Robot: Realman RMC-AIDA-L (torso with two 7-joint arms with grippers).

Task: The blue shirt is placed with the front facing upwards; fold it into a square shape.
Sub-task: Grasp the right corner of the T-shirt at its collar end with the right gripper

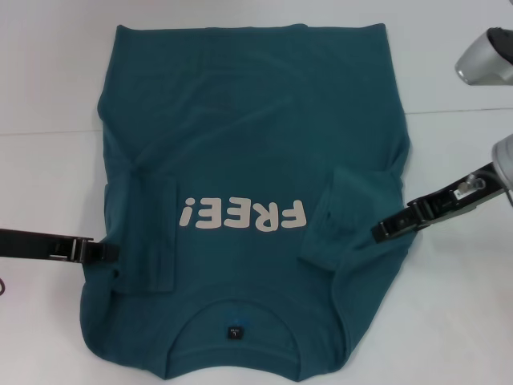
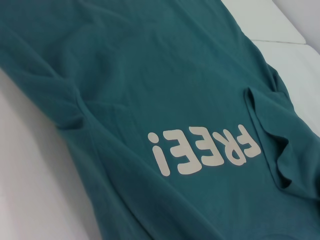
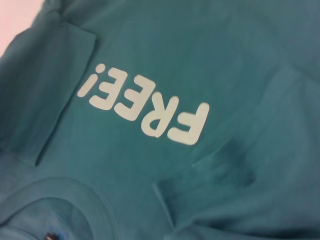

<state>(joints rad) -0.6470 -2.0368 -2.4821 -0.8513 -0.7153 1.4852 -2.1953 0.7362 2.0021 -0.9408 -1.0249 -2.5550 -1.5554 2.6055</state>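
White table is carrying the blue shirt, sleeves folded inward; we are resting our left gripper and right gripper at its edges, the left closed, and cannot tell the right one's finger state.

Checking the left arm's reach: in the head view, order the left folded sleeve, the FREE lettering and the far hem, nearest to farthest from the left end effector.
1. Left folded sleeve, beside the left end effector.
2. FREE lettering, mid-chest.
3. Far hem, at the shirt's opposite end.
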